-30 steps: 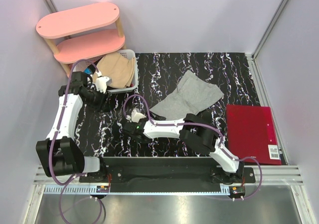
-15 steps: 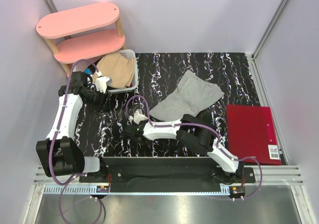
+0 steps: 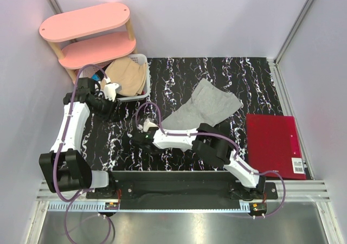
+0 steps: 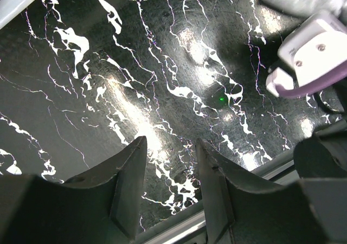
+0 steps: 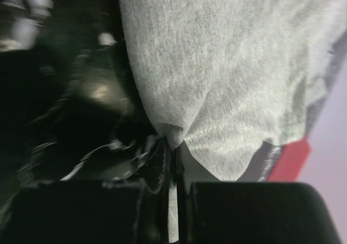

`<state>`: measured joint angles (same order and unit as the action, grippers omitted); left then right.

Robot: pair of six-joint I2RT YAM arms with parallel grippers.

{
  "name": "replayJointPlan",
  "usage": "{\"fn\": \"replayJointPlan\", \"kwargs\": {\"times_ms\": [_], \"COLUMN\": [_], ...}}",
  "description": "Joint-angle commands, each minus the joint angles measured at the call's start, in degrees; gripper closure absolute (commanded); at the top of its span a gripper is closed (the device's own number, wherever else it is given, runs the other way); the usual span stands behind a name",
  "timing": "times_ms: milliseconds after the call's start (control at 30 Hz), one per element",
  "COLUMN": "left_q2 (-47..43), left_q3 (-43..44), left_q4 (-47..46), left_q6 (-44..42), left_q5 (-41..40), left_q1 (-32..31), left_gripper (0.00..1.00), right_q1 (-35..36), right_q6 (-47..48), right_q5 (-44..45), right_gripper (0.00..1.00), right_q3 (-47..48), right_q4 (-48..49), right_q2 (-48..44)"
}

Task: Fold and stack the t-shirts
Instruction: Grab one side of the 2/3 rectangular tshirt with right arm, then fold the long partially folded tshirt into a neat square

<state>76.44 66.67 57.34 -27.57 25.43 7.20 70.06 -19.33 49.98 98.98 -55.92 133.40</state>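
1. Surface: a black slab with white marble veining, enclosed by pale lilac walls. Both arm bases are bolted at its near edge.
2. Right hand: closed. A small fold at the edge of the grey t-shirt is pinched between its fingertips, as shown in the right wrist view.
3. Grey t-shirt: laid loosely on the surface and not folded. It spreads away from the right hand toward the far right, and wrinkles are gathered where the fabric is gripped.
4. Left hand: open. Its two dark fingers are set apart, and only bare surface is seen between them; nothing is gripped.
5. Tan t-shirt: heaped in a white lattice basket, which stands just beside the left hand on its far side.
6. Pink shelf: a two-tier oval stand, placed beyond the basket in the far left corner.
7. Red board: laid flat on the surface, well apart from the right hand, at the right side beyond the arm's elbow.
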Motion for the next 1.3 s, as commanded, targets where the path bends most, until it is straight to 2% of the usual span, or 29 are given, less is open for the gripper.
{"fn": "replayJointPlan", "kwargs": {"times_ms": [0,200,500,667,900,1167,1267], "left_q2": [-1.9,-2.4,-3.4,-3.6,-3.7,-3.0,-2.7], "left_q3": [2.3,2.4,2.2,2.8,3.5,5.0,5.7], "left_q4": [-0.4,-0.1,0.0,0.1,0.5,1.4,1.6], "left_q6": [-0.9,-1.2,-1.6,-1.4,-1.5,-1.4,-1.2], "left_q5": [0.5,0.3,-0.6,-0.2,-0.2,-0.2,-0.1], "left_q1": [0.2,0.2,0.2,0.1,0.2,0.2,0.2], "left_gripper": [0.54,0.54,0.54,0.54,0.54,0.54,0.54], "right_q1": [1.3,3.8,6.6,6.6,6.6,6.6,6.0], "right_q6": [-2.0,-2.5,-4.5,-4.9,-4.7,-2.6,-1.8], "right_q5": [-15.5,-21.6,-27.9,-29.1,-36.2,-41.7,-40.3], "right_gripper": [1.00,1.00,1.00,1.00,1.00,1.00,1.00], "right_q3": [8.2,17.9,27.1,27.7,29.3,24.9,23.9], "right_q4": [-0.2,-5.2,-8.8,-8.5,-7.6,-5.0,-5.1], "right_q2": [-5.5,-8.4,-12.2,-14.2,-16.8,-18.5,-19.1]}}
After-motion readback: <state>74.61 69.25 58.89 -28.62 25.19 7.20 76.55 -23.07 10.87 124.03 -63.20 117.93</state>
